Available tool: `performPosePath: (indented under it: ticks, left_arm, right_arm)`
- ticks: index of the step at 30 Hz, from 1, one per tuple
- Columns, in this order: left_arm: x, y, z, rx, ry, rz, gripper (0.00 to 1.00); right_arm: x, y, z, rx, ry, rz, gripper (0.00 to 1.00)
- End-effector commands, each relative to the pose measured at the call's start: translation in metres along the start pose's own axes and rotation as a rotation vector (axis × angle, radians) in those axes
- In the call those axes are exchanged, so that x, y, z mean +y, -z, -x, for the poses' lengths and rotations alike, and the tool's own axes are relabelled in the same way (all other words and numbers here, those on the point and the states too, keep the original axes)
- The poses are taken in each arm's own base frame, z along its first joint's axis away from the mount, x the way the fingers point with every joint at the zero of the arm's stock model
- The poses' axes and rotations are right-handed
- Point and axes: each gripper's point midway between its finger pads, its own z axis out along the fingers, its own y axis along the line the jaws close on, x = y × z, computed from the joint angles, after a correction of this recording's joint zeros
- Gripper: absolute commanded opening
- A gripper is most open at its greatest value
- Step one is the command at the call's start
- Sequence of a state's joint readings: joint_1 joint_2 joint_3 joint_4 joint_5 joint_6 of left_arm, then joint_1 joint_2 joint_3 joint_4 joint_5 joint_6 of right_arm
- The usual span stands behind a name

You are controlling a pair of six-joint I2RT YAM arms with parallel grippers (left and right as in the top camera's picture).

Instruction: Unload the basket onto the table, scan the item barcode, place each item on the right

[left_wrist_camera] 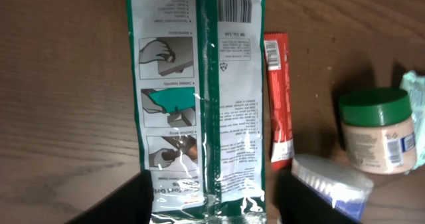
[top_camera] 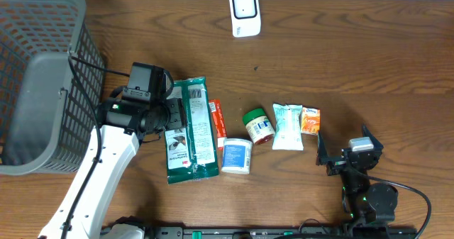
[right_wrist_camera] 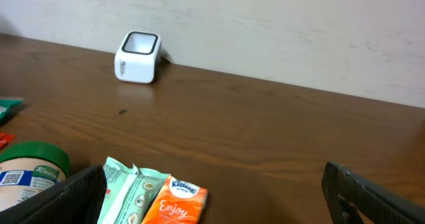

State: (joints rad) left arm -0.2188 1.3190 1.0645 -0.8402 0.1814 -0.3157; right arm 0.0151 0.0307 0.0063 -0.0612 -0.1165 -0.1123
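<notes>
**Both tools released; green package (top_camera: 190, 129) on counter (top_camera: 340, 62)**

It lies left of centre in the overhead view, barcode (left_wrist_camera: 236, 4) up, the left tool (left_wrist_camera: 211, 201) hovering above it, jaws apart. The right tool (right_wrist_camera: 216, 194), lower right, gapes empty.

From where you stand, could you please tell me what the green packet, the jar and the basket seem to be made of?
Packet: thin glossy plastic film, probably; glare streaks and a crimped end seam.
Jar: likely plastic, smooth green lid, printed label.
Basket: grey moulded plastic, it seems; matte lattice walls.
</notes>
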Motion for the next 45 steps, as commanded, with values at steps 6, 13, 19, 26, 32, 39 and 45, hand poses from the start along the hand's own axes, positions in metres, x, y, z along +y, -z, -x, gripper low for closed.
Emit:
performPosePath:
  ticks: [6, 13, 19, 26, 32, 39, 45]
  left_arm:
    - [0.001, 0.005, 0.003, -0.013, -0.009, 0.01, 0.78]
    - [0.007, 0.006, -0.014, 0.054, 0.0, 0.033, 0.74]
    - [0.007, 0.006, -0.014, 0.053, 0.0, 0.033, 0.73]
    - [0.007, 0.006, -0.014, 0.053, 0.0, 0.033, 0.85]
    - [0.007, 0.006, -0.014, 0.053, 0.0, 0.033, 0.86]
    - [0.007, 0.006, -0.014, 0.053, 0.0, 0.033, 0.86]
    - [0.007, 0.006, -0.014, 0.053, 0.0, 0.033, 0.86]
  right_arm:
    - [0.007, 0.0, 0.001, -0.004, -0.023, 0.037, 0.99]
    - [0.029, 0.004, 0.013, -0.029, -0.181, 0.173, 0.99]
    - [0.008, 0.024, 0.078, -0.066, -0.28, 0.083, 0.99]
    - [-0.002, 0.035, 0.151, 0.035, -0.29, 0.06, 0.99]
    - [-0.004, 0.021, 0.156, 0.351, -0.229, 0.068, 0.99]
    - [-0.005, 0.016, 0.161, 0.664, -0.237, 0.084, 0.99]
    - [0.002, 0.012, 0.153, 0.739, -0.256, 0.129, 0.91]
